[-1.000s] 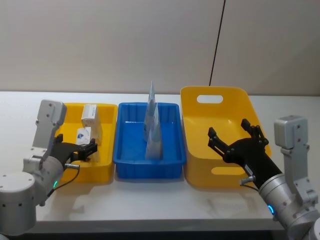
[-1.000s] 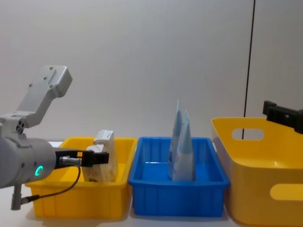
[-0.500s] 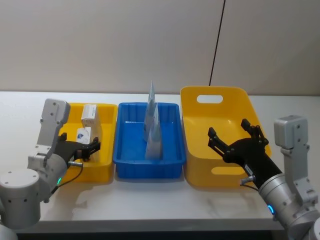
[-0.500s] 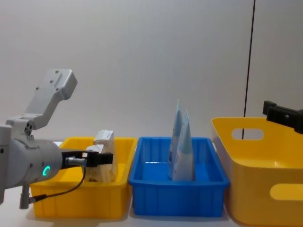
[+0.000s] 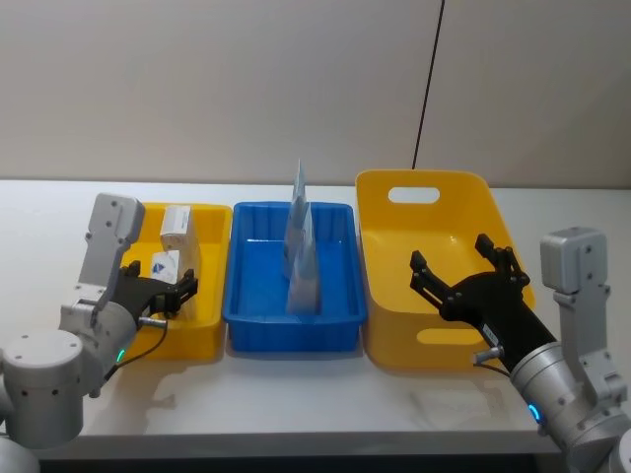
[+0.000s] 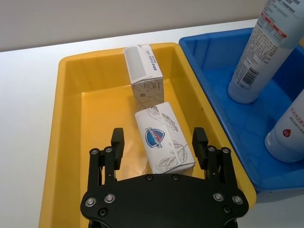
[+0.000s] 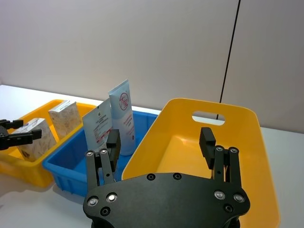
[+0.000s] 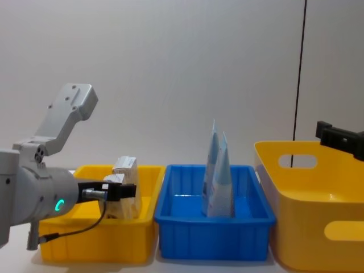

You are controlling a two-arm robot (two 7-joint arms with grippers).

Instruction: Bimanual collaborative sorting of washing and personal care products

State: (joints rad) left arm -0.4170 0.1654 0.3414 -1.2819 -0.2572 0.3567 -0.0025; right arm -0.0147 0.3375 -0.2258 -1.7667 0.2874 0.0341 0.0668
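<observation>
Two leaf-print cartons sit in the small yellow bin [image 6: 76,118]: the near carton [image 6: 164,137] stands upright and the far carton [image 6: 144,76] stands behind it. My left gripper [image 6: 158,135] is open around the near carton, below its top, with a finger on either side and a gap at each. In the head view that left gripper [image 5: 161,291] is over the bin's front half. Two pale tubes [image 5: 299,212] [image 5: 304,271] stand cap-down in the blue bin [image 5: 340,315]. Over the large yellow bin [image 5: 375,256], my right gripper [image 5: 449,248] is open and holds nothing.
The three bins stand side by side along the white table, the large yellow bin [image 7: 247,142] at the right with nothing showing inside. A dark seam runs down the wall behind it. Bare tabletop lies in front of the bins.
My left arm has crept forward and slightly right, bringing its open gripper closer around the near carton. The right arm, the cartons and the tubes have not moved.
</observation>
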